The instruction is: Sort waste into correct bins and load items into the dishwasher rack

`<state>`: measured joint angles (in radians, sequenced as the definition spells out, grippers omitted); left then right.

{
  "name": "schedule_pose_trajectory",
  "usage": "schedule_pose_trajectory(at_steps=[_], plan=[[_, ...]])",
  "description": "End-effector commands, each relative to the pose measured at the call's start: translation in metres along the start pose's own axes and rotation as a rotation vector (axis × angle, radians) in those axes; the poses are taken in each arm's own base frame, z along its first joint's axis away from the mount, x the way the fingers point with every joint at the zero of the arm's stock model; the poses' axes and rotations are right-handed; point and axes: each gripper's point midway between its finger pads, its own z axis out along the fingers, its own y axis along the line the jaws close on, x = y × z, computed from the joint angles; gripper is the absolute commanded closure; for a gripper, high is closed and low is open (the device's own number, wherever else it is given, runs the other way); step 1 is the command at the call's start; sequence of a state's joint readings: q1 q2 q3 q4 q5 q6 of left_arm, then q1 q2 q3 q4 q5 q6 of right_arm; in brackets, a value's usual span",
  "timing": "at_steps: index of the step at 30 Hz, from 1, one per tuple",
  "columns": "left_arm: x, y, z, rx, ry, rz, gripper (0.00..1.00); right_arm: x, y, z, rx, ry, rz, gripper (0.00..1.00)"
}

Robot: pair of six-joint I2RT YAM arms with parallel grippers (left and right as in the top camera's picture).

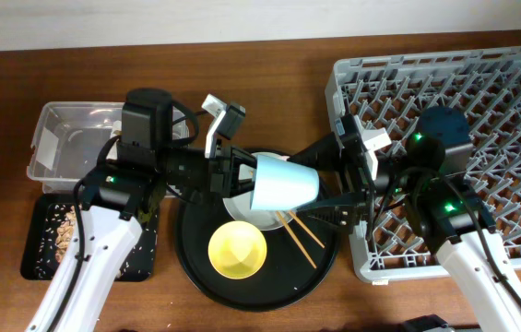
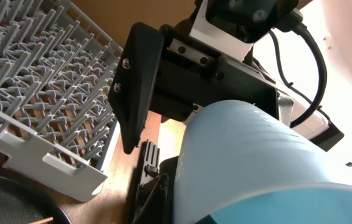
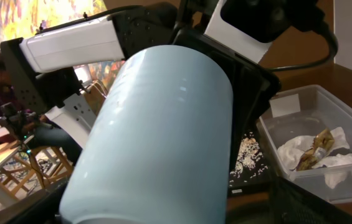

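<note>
The blue cup [image 1: 283, 182] lies on its side in the air above the big round black tray [image 1: 195, 263]. My left gripper [image 1: 246, 175] is shut on its rim from the left; the cup fills the left wrist view [image 2: 256, 162]. My right gripper [image 1: 332, 182] is open, its fingers either side of the cup's base [image 3: 163, 137]. Below are the pale plate [image 1: 246, 217], the yellow bowl [image 1: 237, 251] and the chopsticks [image 1: 299, 235]. The grey rack [image 1: 481, 88] stands at the right. No pink cup is in view.
The clear tub [image 1: 76, 138] at the left holds the white napkin [image 3: 334, 168] and the wrapper [image 3: 316, 152]. The shallow black tray [image 1: 48, 235] below it holds food scraps [image 3: 247, 155]. The rack's near corner [image 2: 70, 174] lies close to the round tray.
</note>
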<state>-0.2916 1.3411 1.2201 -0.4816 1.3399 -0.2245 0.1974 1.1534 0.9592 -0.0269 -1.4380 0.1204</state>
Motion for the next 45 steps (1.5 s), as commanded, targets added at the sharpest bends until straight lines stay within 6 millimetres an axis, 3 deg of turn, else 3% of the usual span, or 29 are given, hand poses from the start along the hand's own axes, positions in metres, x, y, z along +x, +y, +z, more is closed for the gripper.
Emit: schedule_pose_trajectory(at_steps=[1,8,17,18,19,23,28,29,30,32,35,39,41,45], plan=[[-0.001,-0.006,0.001,0.034,0.008,0.007,0.99,-0.004,-0.003,0.002,0.004,-0.001,-0.014,0.04],[-0.001,-0.006,0.001,0.034,0.009,0.007,0.99,-0.006,0.004,0.009,-0.027,0.003,-0.060,0.03],[-0.001,-0.005,0.001,0.029,0.007,0.006,0.98,-0.010,0.001,0.009,-0.007,-0.006,-0.095,0.23],[-0.001,-0.004,0.001,0.026,0.007,0.007,0.97,-0.011,-0.001,0.009,0.003,-0.008,-0.094,0.24],[-0.002,-0.002,0.001,0.011,0.003,0.007,0.80,-0.011,-0.004,0.009,0.023,-0.011,-0.089,0.24],[-0.010,0.026,-0.006,-0.146,-0.043,0.001,0.66,-0.014,-0.016,0.008,0.093,-0.026,-0.033,0.26],[-0.028,0.082,-0.053,-0.446,-0.187,-0.125,0.61,-0.009,-0.040,0.005,0.229,-0.037,0.078,0.31],[-0.029,0.089,-0.062,-0.484,-0.207,-0.136,0.64,-0.004,-0.049,0.003,0.276,-0.034,0.113,0.31],[-0.028,0.098,-0.074,-0.533,-0.226,-0.162,0.78,0.002,-0.058,0.000,0.333,-0.027,0.156,0.31],[-0.023,0.111,-0.089,-0.609,-0.243,-0.216,0.85,0.014,-0.072,-0.006,0.422,-0.010,0.223,0.31],[0.004,0.136,-0.109,-0.799,-0.214,-0.327,0.84,0.040,-0.088,-0.017,0.551,0.051,0.293,0.31],[0.038,0.152,-0.124,-0.980,-0.136,-0.427,0.83,0.076,-0.103,-0.036,0.724,0.136,0.434,0.31],[0.047,0.154,-0.120,-1.016,-0.095,-0.430,0.83,0.095,-0.111,-0.051,0.837,0.191,0.482,0.30],[0.051,0.159,-0.108,-1.051,-0.054,-0.386,0.73,0.120,-0.116,-0.075,0.982,0.301,0.487,0.30]])
